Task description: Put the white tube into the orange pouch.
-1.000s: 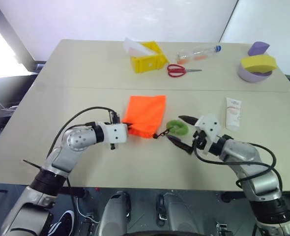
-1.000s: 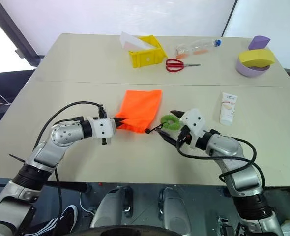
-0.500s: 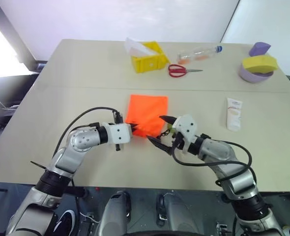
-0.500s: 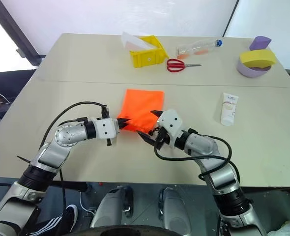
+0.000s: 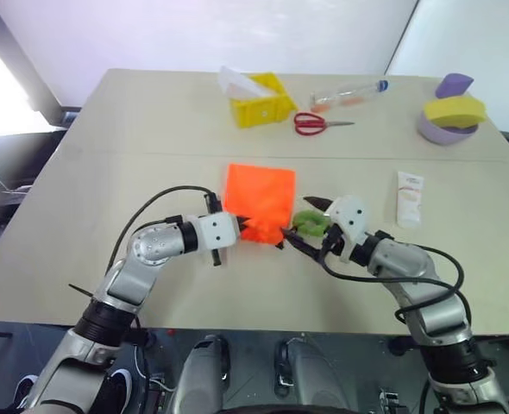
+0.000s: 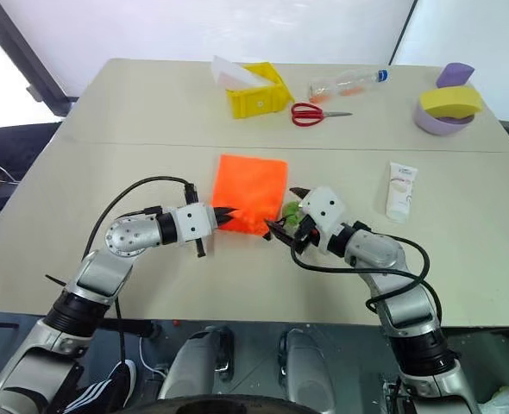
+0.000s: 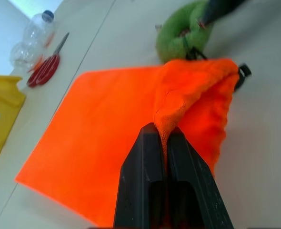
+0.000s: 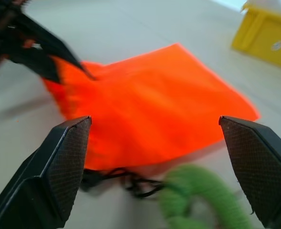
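The orange pouch (image 5: 260, 193) lies flat mid-table, its mouth toward me. My left gripper (image 5: 242, 227) is shut on the near edge of that mouth; the left wrist view shows a fold of orange fabric (image 7: 165, 125) pinched between the fingers and lifted a little. Beside the mouth on its black cord sits the green ring (image 5: 310, 223). My right gripper (image 5: 298, 218) stands open around the ring, facing the pouch (image 8: 150, 112), and holds nothing. The white tube (image 5: 409, 198) lies on the table to the right, apart from both grippers.
At the back of the table are a yellow bin (image 5: 260, 100), red scissors (image 5: 320, 123) and a clear bottle (image 5: 349, 92). A purple bowl with a yellow sponge (image 5: 451, 116) stands at the back right.
My right gripper swung left to the pouch's mouth, then drew back a little to the green ring. My left gripper shifted right, holding the pouch's edge.
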Tool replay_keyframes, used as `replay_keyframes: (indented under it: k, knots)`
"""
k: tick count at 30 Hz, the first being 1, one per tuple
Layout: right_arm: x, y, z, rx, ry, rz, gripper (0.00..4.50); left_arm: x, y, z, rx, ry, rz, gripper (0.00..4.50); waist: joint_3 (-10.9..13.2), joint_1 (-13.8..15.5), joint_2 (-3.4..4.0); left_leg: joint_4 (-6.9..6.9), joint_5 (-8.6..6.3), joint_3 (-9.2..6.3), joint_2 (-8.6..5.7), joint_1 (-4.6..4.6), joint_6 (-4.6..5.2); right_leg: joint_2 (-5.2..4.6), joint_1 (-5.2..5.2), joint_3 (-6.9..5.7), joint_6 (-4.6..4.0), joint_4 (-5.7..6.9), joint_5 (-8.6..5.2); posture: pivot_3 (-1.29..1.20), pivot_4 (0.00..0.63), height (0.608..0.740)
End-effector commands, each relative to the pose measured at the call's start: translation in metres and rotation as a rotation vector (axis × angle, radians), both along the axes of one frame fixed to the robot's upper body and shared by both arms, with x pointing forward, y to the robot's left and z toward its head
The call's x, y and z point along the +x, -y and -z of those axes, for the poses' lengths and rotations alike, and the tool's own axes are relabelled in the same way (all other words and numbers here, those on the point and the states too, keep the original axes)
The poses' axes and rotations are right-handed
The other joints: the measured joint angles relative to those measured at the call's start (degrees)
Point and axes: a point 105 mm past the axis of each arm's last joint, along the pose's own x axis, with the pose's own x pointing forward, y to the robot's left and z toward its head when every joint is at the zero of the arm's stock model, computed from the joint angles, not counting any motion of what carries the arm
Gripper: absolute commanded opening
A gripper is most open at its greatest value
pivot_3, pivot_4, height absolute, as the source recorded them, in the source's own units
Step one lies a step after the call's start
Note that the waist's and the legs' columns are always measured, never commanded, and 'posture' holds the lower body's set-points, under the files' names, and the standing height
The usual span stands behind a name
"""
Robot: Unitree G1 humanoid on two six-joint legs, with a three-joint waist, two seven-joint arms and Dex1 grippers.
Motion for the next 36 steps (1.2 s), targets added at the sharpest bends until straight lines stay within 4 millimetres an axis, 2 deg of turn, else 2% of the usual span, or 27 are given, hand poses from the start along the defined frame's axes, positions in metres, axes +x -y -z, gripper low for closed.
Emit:
replay_keyframes:
  k: [1, 4, 6, 12, 15, 21, 22, 26, 30, 36]
  knots:
    - [-0.011, -0.028, -0.017, 0.056, 0.051, -0.087, 4.50, -0.003, 0.008, -0.013, -0.020, 0.033, 0.030, 0.04, 0.00, 0.02, 0.00, 0.00, 0.00, -0.03, 0.00, 0.00, 0.00, 0.08, -0.01, 0.00, 0.00, 0.02, 0.00, 0.00, 0.150, 0.740]
    - [-0.010, -0.039, -0.005, 0.000, 0.052, -0.090, 4.50, -0.003, 0.009, -0.015, -0.018, 0.036, 0.033, 0.04, 0.00, 0.12, 0.01, -0.01, 0.00, -0.08, 0.01, 0.02, 0.00, 0.17, -0.01, -0.01, 0.00, 0.04, -0.01, 0.00, 0.150, 0.740]
    - [-0.004, -0.038, 0.004, -0.083, 0.084, -0.062, 4.50, -0.003, 0.009, -0.015, -0.012, 0.039, 0.034, 0.04, 0.00, 0.14, 0.01, 0.00, 0.00, -0.08, 0.03, 0.01, 0.00, 0.13, -0.01, -0.01, -0.04, 0.04, -0.03, 0.00, 0.150, 0.740]
    - [0.010, -0.033, 0.004, -0.084, 0.103, 0.028, 4.50, -0.004, 0.007, -0.017, -0.011, 0.044, 0.034, 0.04, 0.00, 0.15, 0.00, 0.06, 0.02, 0.07, -0.09, -0.04, 0.03, -0.18, 0.00, 0.00, -0.20, -0.03, -0.08, 0.00, 0.150, 0.740]
    - [0.015, -0.027, 0.012, -0.156, 0.119, 0.059, 3.61, -0.005, 0.007, -0.017, -0.020, 0.040, 0.028, 0.00, 0.00, 0.21, 0.00, 0.03, 0.02, 0.05, -0.08, -0.04, 0.03, -0.17, -0.01, 0.00, -0.20, -0.03, -0.07, 0.00, 0.150, 0.740]
    - [0.019, -0.018, 0.005, -0.143, 0.138, 0.095, 0.43, -0.006, 0.007, -0.015, -0.017, 0.036, 0.021, 0.00, 0.00, 0.10, 0.01, 0.00, 0.02, 0.04, -0.05, -0.03, 0.04, -0.10, -0.01, 0.00, -0.05, -0.03, 0.01, 0.00, 0.150, 0.740]
    - [0.018, -0.017, 0.005, -0.147, 0.141, 0.091, 0.02, -0.007, 0.007, -0.014, -0.015, 0.035, 0.021, 0.00, 0.00, 0.12, 0.01, 0.00, 0.02, 0.04, -0.05, -0.04, 0.04, -0.09, -0.02, 0.00, -0.05, -0.03, 0.01, 0.00, 0.150, 0.740]
    - [0.016, -0.004, 0.001, -0.196, 0.174, 0.102, 0.02, -0.007, 0.009, -0.014, -0.034, 0.022, 0.020, 0.00, 0.00, 0.21, 0.01, 0.01, 0.02, 0.04, -0.05, -0.04, 0.04, -0.11, -0.02, 0.00, -0.08, -0.03, -0.02, 0.00, 0.150, 0.740]
    - [0.014, 0.010, -0.015, -0.208, 0.199, 0.087, 0.02, -0.013, 0.021, -0.017, -0.075, -0.011, 0.067, 0.00, 0.00, 0.24, 0.00, 0.02, 0.02, 0.06, -0.08, -0.05, 0.04, -0.16, -0.01, 0.00, -0.15, -0.05, -0.09, 0.00, 0.150, 0.740]
    - [0.002, 0.012, -0.022, -0.200, 0.177, 0.004, 0.02, -0.022, 0.035, -0.016, -0.088, -0.044, 0.136, 0.00, 0.00, 0.16, 0.00, 0.00, 0.02, 0.00, -0.04, -0.03, 0.04, -0.08, 0.00, 0.00, -0.12, -0.05, -0.06, 0.00, 0.150, 0.740]
